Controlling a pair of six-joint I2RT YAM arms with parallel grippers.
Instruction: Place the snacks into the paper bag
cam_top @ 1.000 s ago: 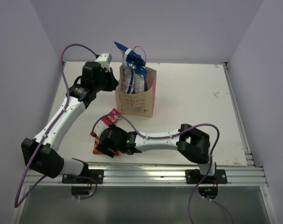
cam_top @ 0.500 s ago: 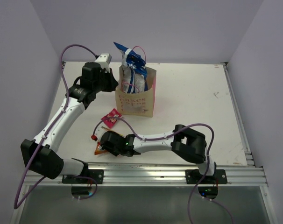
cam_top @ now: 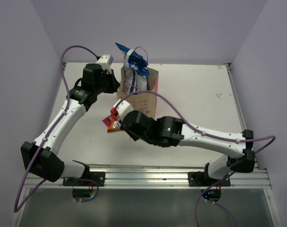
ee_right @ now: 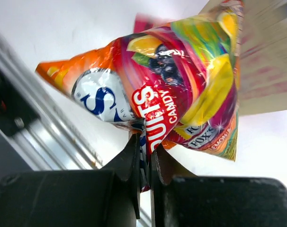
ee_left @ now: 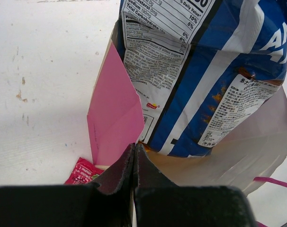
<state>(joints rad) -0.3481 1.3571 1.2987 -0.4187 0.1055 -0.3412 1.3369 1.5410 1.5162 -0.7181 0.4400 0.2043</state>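
Note:
The paper bag (cam_top: 139, 101) stands upright at the back of the table, and the long blue-white bag (cam_top: 134, 71) sticks out of its top. My left gripper (cam_top: 116, 85) is shut on the bag's left rim (ee_left: 112, 118), next to the blue-white bag (ee_left: 200, 94). Below that rim the pink-red sachet (ee_left: 82, 171) lies on the table. My right gripper (ee_right: 144, 142) is shut on one packet, the orange-yellow FOX'S one (ee_right: 181, 90). It holds it above the table just in front and left of the paper bag (ee_right: 266, 71). In the top view my right gripper (cam_top: 116, 124) is largely hidden by its wrist.
White walls close in the table on the left, back and right. A metal rail (cam_top: 148, 177) runs along the near edge. Purple cables loop over both arms, and my right arm (cam_top: 200, 137) stretches across the front of the table.
My right gripper shut on the packet near the table's front left, then lifted it up and back toward the paper bag. The left arm and the bag have not moved.

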